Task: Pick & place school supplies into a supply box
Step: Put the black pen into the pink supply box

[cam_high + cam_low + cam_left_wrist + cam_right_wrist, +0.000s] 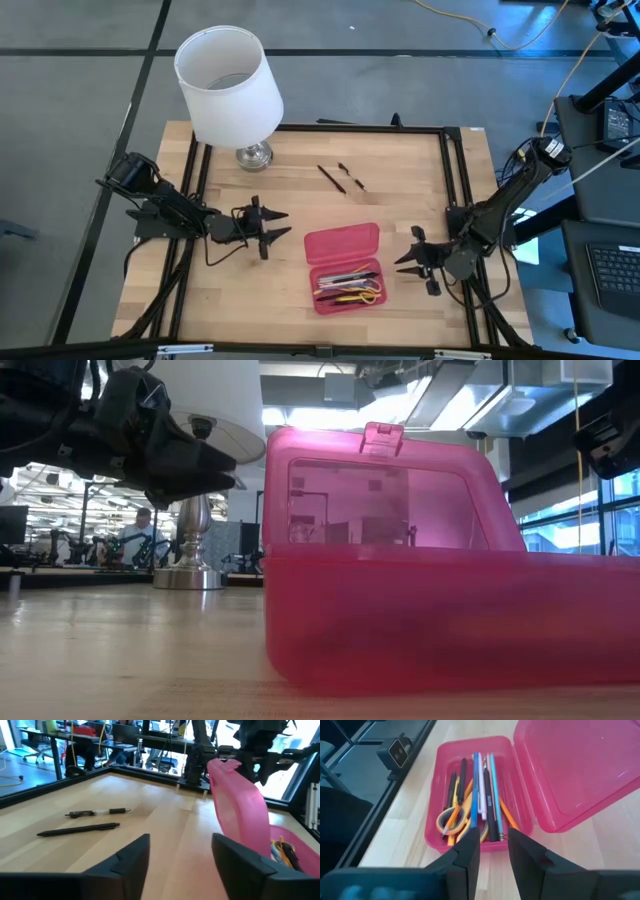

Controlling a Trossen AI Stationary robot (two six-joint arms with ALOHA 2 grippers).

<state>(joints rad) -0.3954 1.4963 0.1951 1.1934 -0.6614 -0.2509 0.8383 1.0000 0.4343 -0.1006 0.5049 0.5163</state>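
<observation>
The supply box [312, 285] is a pink plastic case lying near the table's front middle, its hinged lid [580, 770] raised and leaning back toward the far side. Inside lie several school supplies [475, 795]: pens, pencils and yellow-handled scissors [451, 820]. Two dark pens [329, 177] [352, 178] lie flat on the wood beyond the box, also in the left wrist view [80, 830] [97, 812]. My left gripper [280, 225] hovers open left of the box, level, nothing between its fingers. My right gripper [493, 840] hangs right of the box, slanting down, its fingers a narrow gap apart and empty.
A lamp with a white shade [228, 85] stands on its metal foot [254, 155] at the far left. A black frame [455, 180] runs along the table's sides. Bare wood lies between the lamp, the loose pens and the box.
</observation>
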